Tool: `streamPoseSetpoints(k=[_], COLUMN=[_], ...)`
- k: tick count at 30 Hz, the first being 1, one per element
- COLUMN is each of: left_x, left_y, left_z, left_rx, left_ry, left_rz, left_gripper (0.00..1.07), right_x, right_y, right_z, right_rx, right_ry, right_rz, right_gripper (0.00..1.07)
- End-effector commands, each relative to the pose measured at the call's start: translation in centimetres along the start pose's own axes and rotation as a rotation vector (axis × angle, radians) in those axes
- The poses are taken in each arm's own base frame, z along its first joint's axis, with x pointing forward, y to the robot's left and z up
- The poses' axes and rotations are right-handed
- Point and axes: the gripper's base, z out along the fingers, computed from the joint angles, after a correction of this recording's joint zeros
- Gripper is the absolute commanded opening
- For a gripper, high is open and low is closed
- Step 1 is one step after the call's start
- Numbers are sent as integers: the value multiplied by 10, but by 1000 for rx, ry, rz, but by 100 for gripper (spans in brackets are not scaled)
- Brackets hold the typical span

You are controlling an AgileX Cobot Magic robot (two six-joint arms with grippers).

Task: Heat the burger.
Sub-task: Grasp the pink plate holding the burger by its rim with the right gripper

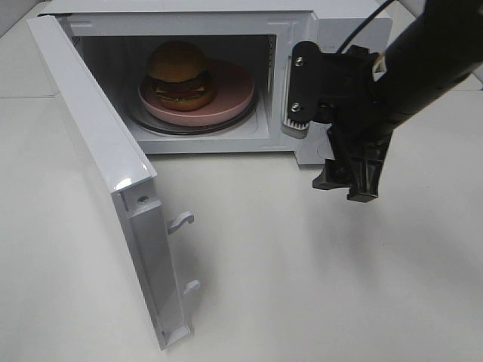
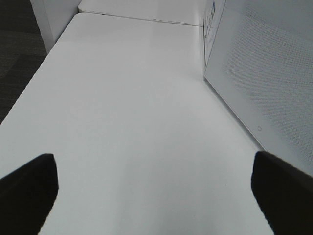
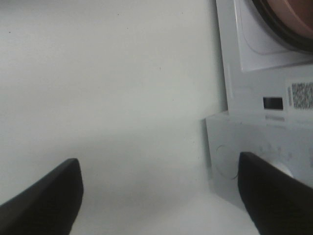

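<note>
The burger [image 1: 179, 73], with a golden-brown bun, sits on a round pink plate [image 1: 230, 94] inside the open microwave [image 1: 189, 23]. In the exterior high view my right gripper [image 1: 346, 187] hangs in front of the microwave's control panel, to the right of the cavity, fingers pointing down. The right wrist view shows this gripper [image 3: 157, 164] open with nothing between its fingers, and the plate's edge [image 3: 288, 19] in a corner. My left gripper [image 2: 152, 166] is open over bare table beside the outer face of the microwave door [image 2: 264, 73]. It does not show in the exterior high view.
The microwave door [image 1: 106, 151] stands swung wide towards the front left, its two latch hooks [image 1: 183, 220] sticking out. The glass turntable [image 1: 151, 122] lies under the plate. White table [image 1: 302, 286] spreads in front of the microwave.
</note>
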Motion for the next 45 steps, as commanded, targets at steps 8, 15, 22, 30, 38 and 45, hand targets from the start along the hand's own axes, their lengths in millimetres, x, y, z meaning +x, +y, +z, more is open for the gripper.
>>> streamPoseSetpoints(k=[8, 15, 22, 30, 38, 45], left_x=[1, 1, 1, 1, 1, 1], left_y=[0, 0, 0, 0, 0, 0], left_z=[-1, -1, -1, -1, -1, -1], left_rx=[-1, -1, -1, -1, -1, -1], left_ry=[-9, -9, -9, -9, -9, -9], left_rz=[0, 0, 0, 0, 0, 0], left_gripper=[100, 100, 100, 100, 100, 100], right_x=[-45, -58, -73, -91, -103, -109], right_y=[-28, -44, -54, -58, -68, -73], right_z=[32, 50, 74, 97, 120, 142], right_rx=[56, 124, 177, 186, 204, 199], right_ry=[-24, -62, -107, -131, -158, -158], right_rz=[-130, -128, -126, -151, -131, -124], right_gripper=[87, 87, 86, 86, 86, 86])
